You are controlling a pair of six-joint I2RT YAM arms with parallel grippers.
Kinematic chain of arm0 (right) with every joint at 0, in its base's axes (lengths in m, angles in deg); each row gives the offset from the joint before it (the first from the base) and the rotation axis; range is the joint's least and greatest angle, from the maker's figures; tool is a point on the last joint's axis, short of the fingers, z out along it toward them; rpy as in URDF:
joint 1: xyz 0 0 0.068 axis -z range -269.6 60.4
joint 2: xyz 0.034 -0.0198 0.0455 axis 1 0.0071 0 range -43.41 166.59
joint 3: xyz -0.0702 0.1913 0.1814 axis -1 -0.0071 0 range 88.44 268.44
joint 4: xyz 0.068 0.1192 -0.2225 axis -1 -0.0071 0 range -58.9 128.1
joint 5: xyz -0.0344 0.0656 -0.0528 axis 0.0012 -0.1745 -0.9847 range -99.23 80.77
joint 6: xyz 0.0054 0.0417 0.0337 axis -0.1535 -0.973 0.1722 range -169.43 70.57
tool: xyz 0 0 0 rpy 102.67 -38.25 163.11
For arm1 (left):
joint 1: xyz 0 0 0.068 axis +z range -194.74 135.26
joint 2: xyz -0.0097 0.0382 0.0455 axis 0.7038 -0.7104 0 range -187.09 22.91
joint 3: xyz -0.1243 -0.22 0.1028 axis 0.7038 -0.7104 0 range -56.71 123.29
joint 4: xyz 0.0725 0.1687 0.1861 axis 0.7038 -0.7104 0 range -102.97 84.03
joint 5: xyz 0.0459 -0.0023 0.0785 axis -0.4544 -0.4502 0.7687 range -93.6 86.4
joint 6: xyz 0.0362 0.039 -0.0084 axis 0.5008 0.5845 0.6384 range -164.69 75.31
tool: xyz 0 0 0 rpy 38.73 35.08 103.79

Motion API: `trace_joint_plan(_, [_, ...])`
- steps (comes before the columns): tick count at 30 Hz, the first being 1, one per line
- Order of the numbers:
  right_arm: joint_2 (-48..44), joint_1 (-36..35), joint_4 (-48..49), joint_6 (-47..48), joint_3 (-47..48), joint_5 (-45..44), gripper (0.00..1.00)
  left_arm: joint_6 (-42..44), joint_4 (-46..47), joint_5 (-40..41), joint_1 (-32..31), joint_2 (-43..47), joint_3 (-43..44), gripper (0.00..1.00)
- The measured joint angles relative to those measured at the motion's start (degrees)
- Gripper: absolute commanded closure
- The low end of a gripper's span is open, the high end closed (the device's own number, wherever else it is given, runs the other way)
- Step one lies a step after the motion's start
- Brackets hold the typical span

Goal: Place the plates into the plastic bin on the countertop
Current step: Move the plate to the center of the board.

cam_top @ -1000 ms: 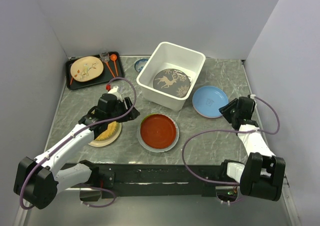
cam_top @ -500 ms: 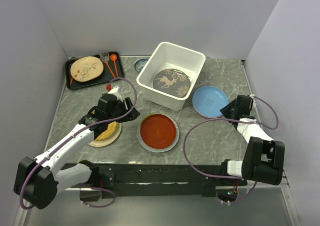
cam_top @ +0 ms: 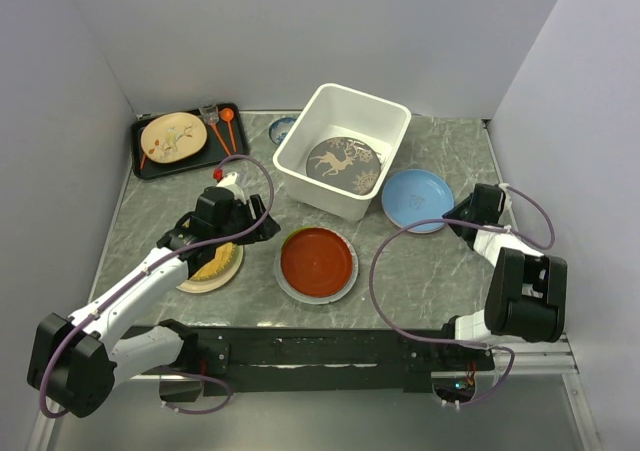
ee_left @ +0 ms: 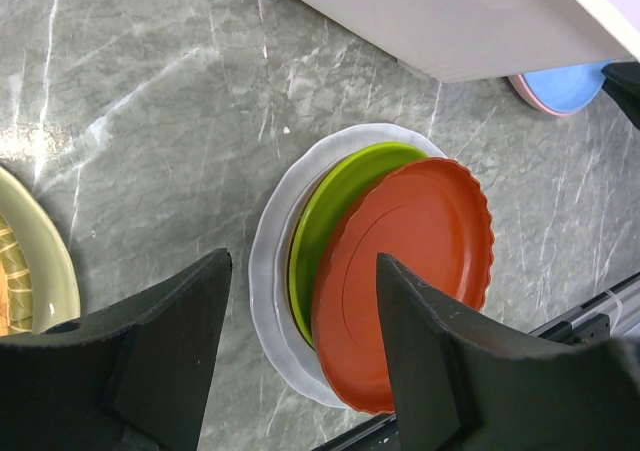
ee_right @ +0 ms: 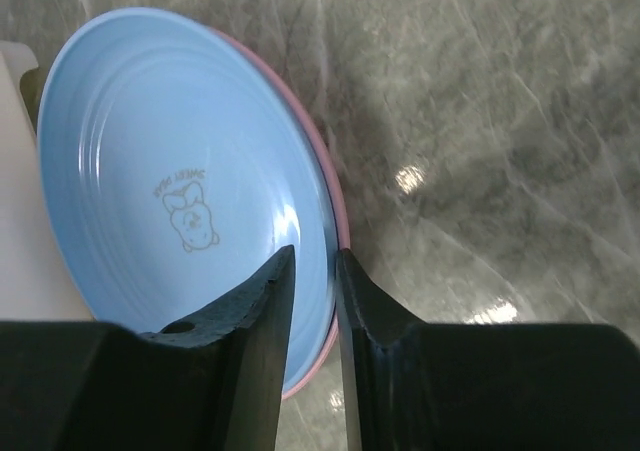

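Note:
The white plastic bin (cam_top: 388, 110) stands at the back of the countertop (cam_top: 430, 271) with the grey reindeer plate (cam_top: 342, 163) inside. To its right a light blue plate (cam_top: 413, 199) lies on a pink plate (ee_right: 340, 203). My right gripper (ee_right: 315, 253) is shut on the blue plate's near rim, one finger over it and one outside. A red plate (ee_left: 410, 271) lies on a lime green plate (ee_left: 325, 211) and a white plate (ee_left: 268, 271) in the middle. My left gripper (ee_left: 302, 261) hangs open above that stack's left side. A woven yellow plate (cam_top: 216, 266) lies under the left arm.
A flat black tray (cam_top: 150, 166) at the back left holds the cream twig-pattern plate (cam_top: 172, 137), orange spoons and a grey-headed spatula. A small blue-rimmed dish (cam_top: 283, 128) sits behind the bin's left corner. Grey walls close in the left, back and right sides.
My right gripper has reached forward to the blue plate's rim and its jaws have narrowed on it; the plate has shifted slightly left. The left arm has not moved.

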Motion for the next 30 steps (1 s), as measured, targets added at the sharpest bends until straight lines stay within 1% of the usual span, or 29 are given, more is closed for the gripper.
trace_joint_plan(3, [1.60, 0.02, 0.59, 0.02, 1.05, 0.90, 0.77, 0.00, 0.00, -0.31, 0.00, 0.02, 0.00, 0.35])
trace_joint_plan(4, [2.08, 0.02, 0.87, 0.02, 1.27, 1.11, 0.83, 0.00, 0.00, -0.37, 0.00, 0.02, 0.00, 0.35])
trace_joint_plan(6, [2.82, 0.07, 0.94, 0.22, 1.84, 1.62, 0.89, 0.00, 0.00, -0.44, 0.00, 0.02, 0.00, 0.36])
trace_joint_plan(7, [3.19, 0.07, 1.01, 0.24, 1.97, 2.05, 0.96, 0.00, -0.02, -0.44, 0.00, 0.02, 0.00, 0.36])
trace_joint_plan(9, [3.65, 0.11, 0.98, 0.52, 2.32, 2.71, 1.00, 0.00, -0.02, -0.44, 0.00, 0.02, 0.00, 0.35])
trace_joint_plan(12, [4.33, 0.11, 1.01, 0.94, 2.86, 3.96, 1.00, 0.00, -0.20, -0.44, 0.00, 0.17, 0.00, 0.35])
trace_joint_plan(20, [3.63, 0.11, 0.63, 1.40, 2.80, 4.00, 1.00, 0.00, -0.20, -0.46, 0.00, 0.50, 0.00, 0.36])
trace_joint_plan(30, [-6.03, 0.33, -2.49, 2.16, 2.60, 3.21, 1.00, -0.02, -0.20, -1.01, 0.00, 0.50, 0.02, 0.35])
